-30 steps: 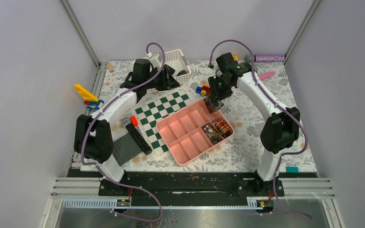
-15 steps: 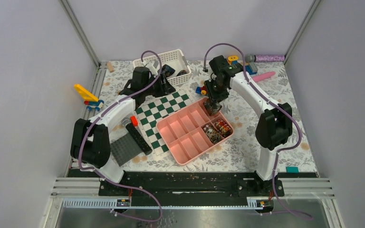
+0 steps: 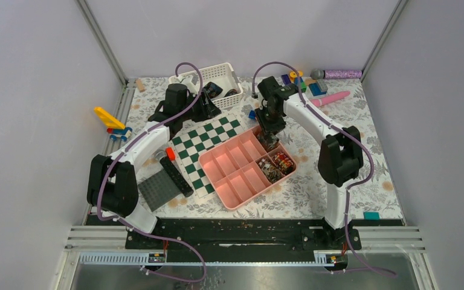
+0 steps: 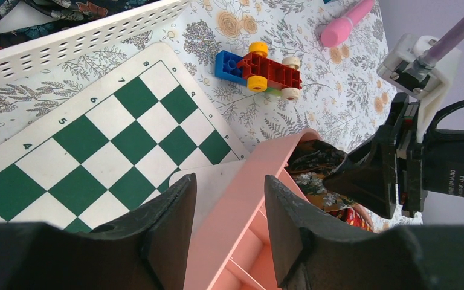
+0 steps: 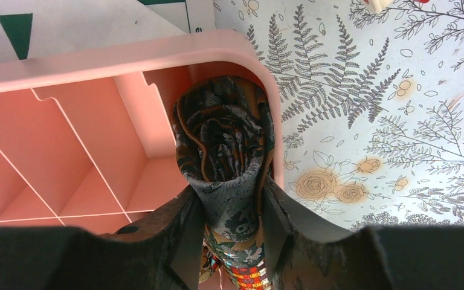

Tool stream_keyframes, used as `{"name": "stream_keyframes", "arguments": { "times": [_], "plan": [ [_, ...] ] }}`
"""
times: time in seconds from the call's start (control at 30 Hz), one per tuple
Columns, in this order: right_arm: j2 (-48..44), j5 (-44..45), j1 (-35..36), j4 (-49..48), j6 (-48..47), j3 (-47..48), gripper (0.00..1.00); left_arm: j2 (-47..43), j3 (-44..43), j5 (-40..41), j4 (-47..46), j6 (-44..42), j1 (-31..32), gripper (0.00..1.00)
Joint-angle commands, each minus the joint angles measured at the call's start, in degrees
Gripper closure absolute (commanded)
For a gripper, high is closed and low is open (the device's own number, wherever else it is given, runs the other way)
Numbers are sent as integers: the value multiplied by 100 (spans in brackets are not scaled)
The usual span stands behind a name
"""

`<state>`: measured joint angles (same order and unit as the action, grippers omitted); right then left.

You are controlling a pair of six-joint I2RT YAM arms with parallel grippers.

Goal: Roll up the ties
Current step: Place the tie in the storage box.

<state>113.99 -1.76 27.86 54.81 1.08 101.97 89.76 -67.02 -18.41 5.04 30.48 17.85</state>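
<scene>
Floral table [image 3: 314,181]: your right pincer [image 5: 232,208], clamped on rolled tie [image 5: 223,136], has dropped into pink tray [image 5: 109,60] corner cell; release likely next; left pincer [image 4: 229,205] open, empty.

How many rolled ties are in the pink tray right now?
3: one rolled tie held by the right gripper in the pink tray's far corner compartment, two more ties in compartments beside it. Others may be hidden.

On its wrist camera the right gripper [image 5: 232,241] hides the lower end of the rolled tie [image 5: 226,139] from me. From above, the coils [image 3: 276,166] in the pink tray [image 3: 220,166] are small but distinct enough to count. The white basket [image 4: 66,36] runs off the left wrist view's top.
</scene>
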Motion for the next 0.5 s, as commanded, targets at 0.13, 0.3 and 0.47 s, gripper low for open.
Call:
{"name": "stream_keyframes", "arguments": {
  "times": [0.13, 0.3, 0.47],
  "plan": [
    [209, 351, 135, -59, -78, 219, 57, -156, -47, 21, -213, -43, -60, 54],
    [315, 409, 162, -108, -71, 211, 55, -190, -1, -13, -280, -42, -66, 54],
    [378, 426, 176, -174, -75, 160, 55, -284, 62, 31, -354, -29, -75, 54]
  ]
}}
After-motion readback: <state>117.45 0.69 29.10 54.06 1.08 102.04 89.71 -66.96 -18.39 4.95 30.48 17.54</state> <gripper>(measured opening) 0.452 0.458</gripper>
